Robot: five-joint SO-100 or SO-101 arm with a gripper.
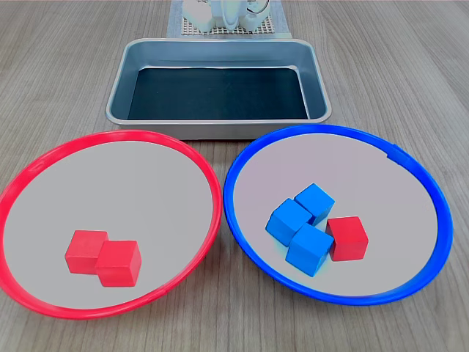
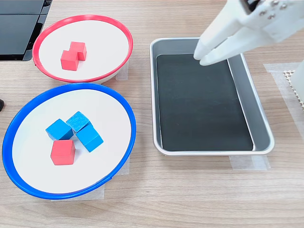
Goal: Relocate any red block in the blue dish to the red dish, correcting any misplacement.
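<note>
One red block (image 1: pixel 346 237) lay inside the blue dish (image 1: pixel 242 154), touching a cluster of three blue blocks (image 1: pixel 301 224); in the first exterior view it sat at the right side of this cluster, and in the second exterior view it was the block nearest to the bottom edge (image 2: pixel 62 152). Two other red blocks (image 1: pixel 102 257) rested together, touching each other, in the red dish (image 1: pixel 44 158), which stood just beside the blue dish. A metal tray (image 2: pixel 263 128) with a dark floor stood near both dishes. The white gripper (image 2: pixel 203 54) hung above the tray's far end in the second exterior view, well apart from the dishes. Its jaws were almost closed, with only a thin gap between the tips, and they held nothing. In the first exterior view only a small white part of the arm (image 1: pixel 229 13) showed behind the tray.
</note>
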